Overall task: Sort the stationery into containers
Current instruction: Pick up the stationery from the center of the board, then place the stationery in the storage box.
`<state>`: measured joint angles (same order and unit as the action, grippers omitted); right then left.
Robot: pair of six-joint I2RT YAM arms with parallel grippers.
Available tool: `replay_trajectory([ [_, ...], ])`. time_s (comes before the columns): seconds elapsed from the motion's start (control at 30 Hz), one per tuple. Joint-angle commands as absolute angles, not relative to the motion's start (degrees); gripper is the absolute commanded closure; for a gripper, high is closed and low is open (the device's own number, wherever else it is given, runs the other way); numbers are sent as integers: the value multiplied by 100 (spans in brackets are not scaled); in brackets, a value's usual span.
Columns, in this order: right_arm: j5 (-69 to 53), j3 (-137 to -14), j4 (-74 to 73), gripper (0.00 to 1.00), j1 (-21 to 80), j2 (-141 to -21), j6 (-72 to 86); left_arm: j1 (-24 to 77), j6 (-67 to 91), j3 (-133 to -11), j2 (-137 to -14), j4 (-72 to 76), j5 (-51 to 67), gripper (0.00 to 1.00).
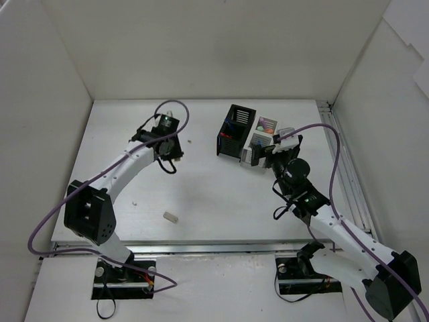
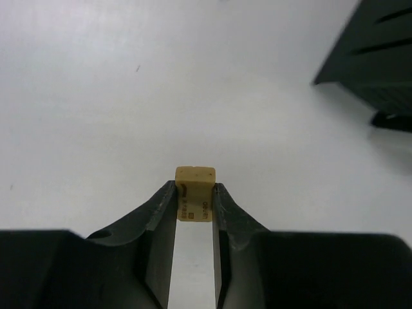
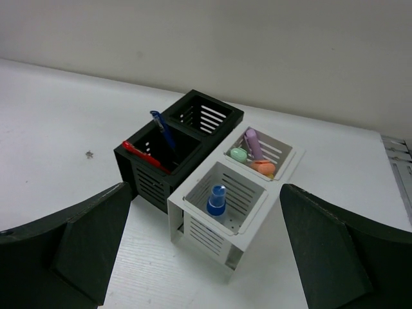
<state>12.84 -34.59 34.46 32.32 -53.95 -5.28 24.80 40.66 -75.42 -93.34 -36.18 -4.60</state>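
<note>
Left gripper [image 2: 194, 196] is clamped on the beige eraser [image 2: 194, 182], left of centre, toward the table's [image 1: 221, 201] far edge. Right gripper [image 1: 269, 155] is spread wide, empty, by the white box [image 3: 206, 235] near the far-right corner. The black box [image 3: 151, 183] stands against it, holding the blue pen [image 3: 162, 131] and red pen [image 3: 145, 156].

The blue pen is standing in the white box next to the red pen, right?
Not quite. The blue pen stands in the black box, not the white box, and the red pen is beside it there. The right wrist view shows it.
</note>
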Motion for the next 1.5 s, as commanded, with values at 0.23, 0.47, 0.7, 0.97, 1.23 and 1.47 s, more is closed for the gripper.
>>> replay_trajectory([
  [0.23, 3260, -3735, 2796, 2, 3226, -5106, 448, 2733, 1302, -11510, -11043, -2749, 1793, 100],
  [0.47, 3322, -3753, 2444, 2, 3146, -5071, 668, 2909, 1178, -14106, -12656, -2612, 2417, 100],
  [0.7, 3217, -3700, 2408, 2, 3067, -5071, 721, 3172, 1590, -13850, -13155, -679, 1460, 100],
  [0.97, 3182, -3674, 2338, 2, 3032, -5063, 703, 3226, 1916, -14046, -13772, 342, 775, 100],
  [1.23, 3217, -3630, 2312, 2, 2988, -5080, 729, 3331, 2092, -14194, -14291, 686, 730, 95],
  [1.47, 3234, -3595, 2347, 2, 2971, -5045, 677, 3384, 1925, -13343, -13826, 782, 782, 92],
])
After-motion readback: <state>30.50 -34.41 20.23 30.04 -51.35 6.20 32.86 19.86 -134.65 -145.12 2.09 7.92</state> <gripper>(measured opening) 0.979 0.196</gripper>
